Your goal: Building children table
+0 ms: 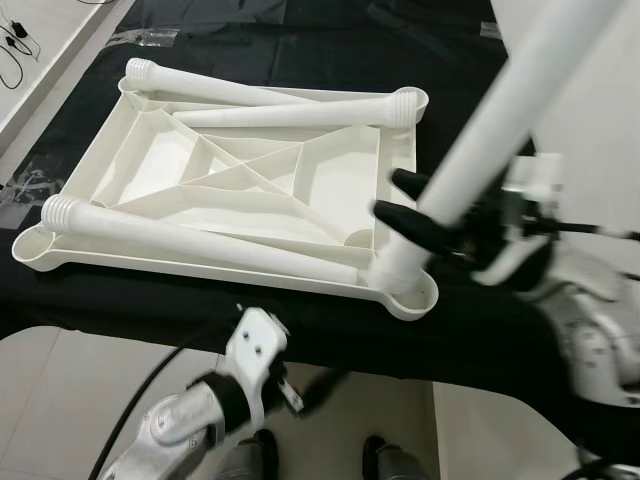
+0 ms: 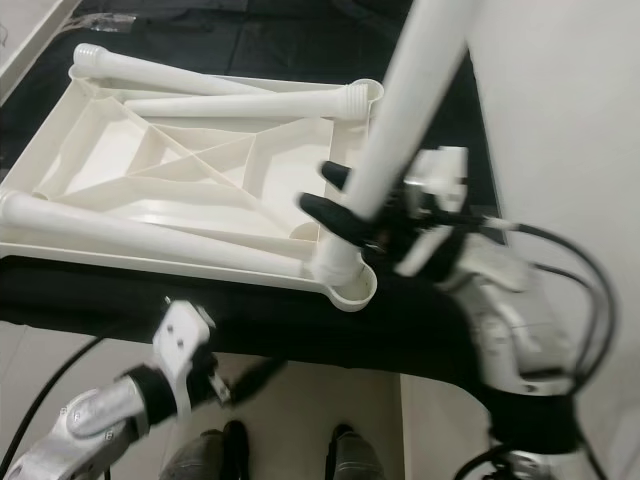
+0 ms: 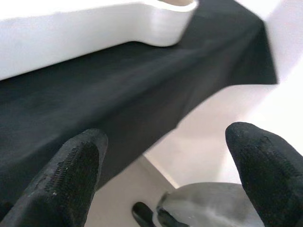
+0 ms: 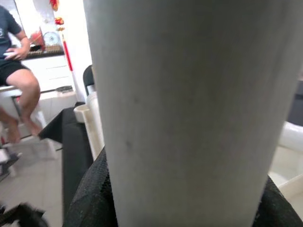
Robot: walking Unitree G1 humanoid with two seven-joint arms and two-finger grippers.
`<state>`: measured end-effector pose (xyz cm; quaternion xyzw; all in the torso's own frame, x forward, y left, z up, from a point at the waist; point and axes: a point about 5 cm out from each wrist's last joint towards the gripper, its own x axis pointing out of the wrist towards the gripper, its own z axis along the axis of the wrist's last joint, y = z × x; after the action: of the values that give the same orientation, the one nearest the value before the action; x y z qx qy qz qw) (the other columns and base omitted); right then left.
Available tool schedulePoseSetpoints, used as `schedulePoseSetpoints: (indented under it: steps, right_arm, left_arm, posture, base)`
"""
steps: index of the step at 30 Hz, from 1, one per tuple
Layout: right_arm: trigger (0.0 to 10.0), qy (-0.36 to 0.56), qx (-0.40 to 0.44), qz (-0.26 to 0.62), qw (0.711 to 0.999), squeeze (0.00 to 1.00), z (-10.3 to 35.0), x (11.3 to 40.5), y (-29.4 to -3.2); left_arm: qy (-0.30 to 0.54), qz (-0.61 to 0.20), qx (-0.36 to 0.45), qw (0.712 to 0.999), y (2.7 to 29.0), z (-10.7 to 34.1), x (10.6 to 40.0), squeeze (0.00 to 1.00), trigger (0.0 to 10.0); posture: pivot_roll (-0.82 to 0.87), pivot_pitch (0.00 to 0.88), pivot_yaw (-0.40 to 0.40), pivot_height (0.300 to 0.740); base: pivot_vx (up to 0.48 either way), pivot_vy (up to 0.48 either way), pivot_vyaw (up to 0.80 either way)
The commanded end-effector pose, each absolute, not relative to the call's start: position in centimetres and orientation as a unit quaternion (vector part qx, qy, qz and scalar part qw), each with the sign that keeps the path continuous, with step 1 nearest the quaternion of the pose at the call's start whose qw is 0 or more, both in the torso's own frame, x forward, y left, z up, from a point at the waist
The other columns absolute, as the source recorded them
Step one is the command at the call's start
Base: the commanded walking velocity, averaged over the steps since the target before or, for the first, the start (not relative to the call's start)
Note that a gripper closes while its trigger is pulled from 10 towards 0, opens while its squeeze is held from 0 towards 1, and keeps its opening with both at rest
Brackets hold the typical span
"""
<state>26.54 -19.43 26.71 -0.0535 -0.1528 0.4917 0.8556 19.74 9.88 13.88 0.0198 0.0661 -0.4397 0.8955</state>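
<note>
Below the desk's front edge: left pincer (image 1: 290, 392) idle, fingers spread, empty | nearest corner of upturned white ribbed plastic tabletop (image 1: 150, 170): right pincer (image 1: 420, 215) clamped around white plastic tube leg (image 1: 480, 140), upright in corner socket (image 1: 412, 290), apparently for seating | farther across tabletop: three loose legs (image 1: 200, 243) waiting.
</note>
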Motion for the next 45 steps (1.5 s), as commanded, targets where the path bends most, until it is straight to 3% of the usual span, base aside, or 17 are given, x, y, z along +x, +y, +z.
schedulePoseSetpoints:
  steps: [1, 13, 22, 31, 38, 45]
  right_arm:
    - [10.0, -0.152, -0.050, 0.519, 0.840, 0.00, 26.8, 25.8, -19.5]
    - [10.0, -0.166, -0.029, 0.587, 0.792, 0.00, 26.1, 25.3, -16.8]
    - [10.0, -0.144, -0.065, 0.627, 0.763, 0.00, 26.0, 26.0, -16.5]
    - [10.0, -0.119, -0.114, 0.635, 0.755, 0.00, 26.2, 26.7, -17.3]
    - [10.0, -0.141, -0.109, 0.634, 0.752, 0.00, 27.2, 27.6, -17.1]
    - [10.0, -0.147, -0.068, 0.669, 0.725, 0.00, 27.6, 28.0, -16.2]
  left_arm:
    - [0.080, -0.459, 0.019, 0.885, 9.9, 13.6, 19.0, 0.00, 10.0]
    - [0.116, -0.511, 0.011, 0.851, 10.0, 12.9, 18.0, 0.00, 10.0]
    - [0.130, -0.539, 0.006, 0.832, 9.6, 12.2, 17.5, 0.00, 10.0]
    - [0.134, -0.548, 0.000, 0.825, 9.7, 12.4, 16.9, 0.00, 10.0]
    - [0.133, -0.555, 0.008, 0.821, 9.7, 12.6, 16.6, 0.00, 10.0]
    - [0.126, -0.557, 0.026, 0.820, 9.6, 13.1, 16.5, 0.00, 10.0]
  posture:
    - [0.00, 0.312, 0.003, 0.740]
    - [0.00, 0.296, 0.022, 0.740]
    - [0.01, 0.305, 0.018, 0.740]
    - [0.02, 0.325, 0.023, 0.740]
    - [0.03, 0.342, 0.022, 0.740]
    - [0.04, 0.358, 0.010, 0.740]
  base:
    - [0.000, 0.000, 0.00]
    - [0.000, 0.000, 0.00]
    - [0.000, 0.000, 0.00]
    - [0.000, 0.000, 0.00]
    - [0.000, 0.000, 0.00]
    - [0.000, 0.000, 0.00]
